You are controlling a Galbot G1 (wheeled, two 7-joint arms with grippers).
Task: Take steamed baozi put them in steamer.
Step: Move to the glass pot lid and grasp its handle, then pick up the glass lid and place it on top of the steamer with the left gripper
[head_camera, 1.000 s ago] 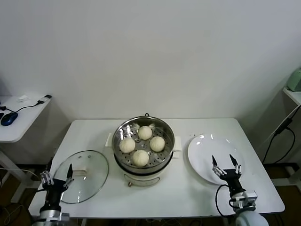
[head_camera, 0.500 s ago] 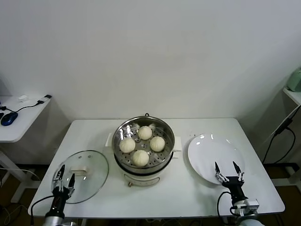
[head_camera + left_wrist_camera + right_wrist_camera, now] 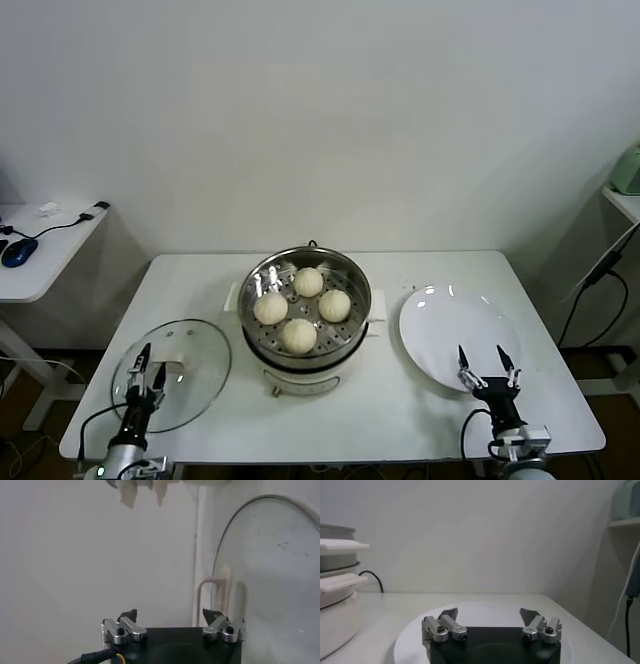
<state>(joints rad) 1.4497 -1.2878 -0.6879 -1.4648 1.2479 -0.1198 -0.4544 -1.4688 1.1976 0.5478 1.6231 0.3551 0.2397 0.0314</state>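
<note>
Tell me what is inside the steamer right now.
Four steamed baozi sit on the perforated tray inside the steamer, clustered near its middle, uncovered. What lies beneath the tray cannot be seen.

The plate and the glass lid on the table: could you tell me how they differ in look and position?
The plate is opaque white and lies on the robot's right of the steamer; the glass lid is see-through, with a metal rim and a handle, and lies on the left. The open right gripper hovers at the plate's near edge, the open left gripper over the lid's. Both are round, lie flat, and carry no baozi.
</note>
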